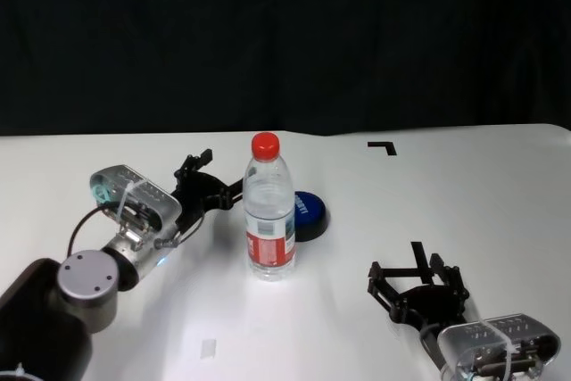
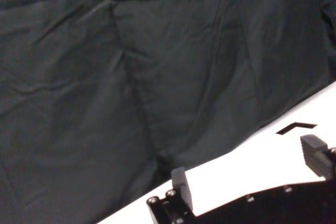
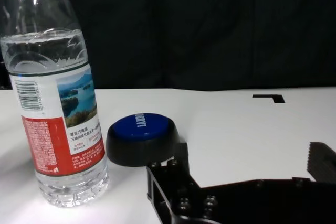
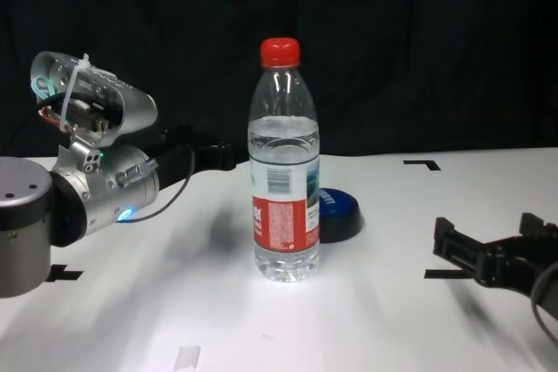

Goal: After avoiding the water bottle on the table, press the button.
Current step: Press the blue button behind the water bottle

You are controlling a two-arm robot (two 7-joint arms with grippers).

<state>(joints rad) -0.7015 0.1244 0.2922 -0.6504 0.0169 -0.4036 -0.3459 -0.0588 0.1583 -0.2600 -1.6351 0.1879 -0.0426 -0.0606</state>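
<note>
The water bottle (image 1: pixel 269 211) stands upright in the middle of the table (image 1: pixel 464 202), clear with a red cap and a red label. Just behind it to the right lies the dark blue dome button (image 1: pixel 310 212), partly hidden by the bottle; the right wrist view shows the button (image 3: pixel 142 137) whole beside the bottle (image 3: pixel 55 108). My left gripper (image 1: pixel 219 178) hovers open to the left of the bottle, a little off the table, nothing between its fingers (image 2: pixel 181 184). My right gripper (image 1: pixel 415 278) rests open low near the front right, apart from both.
Black tape corner marks sit at the back right (image 1: pixel 384 146) and near the right gripper (image 4: pixel 436 274). A small white scrap (image 1: pixel 209 348) lies near the front edge. A black curtain hangs behind the table.
</note>
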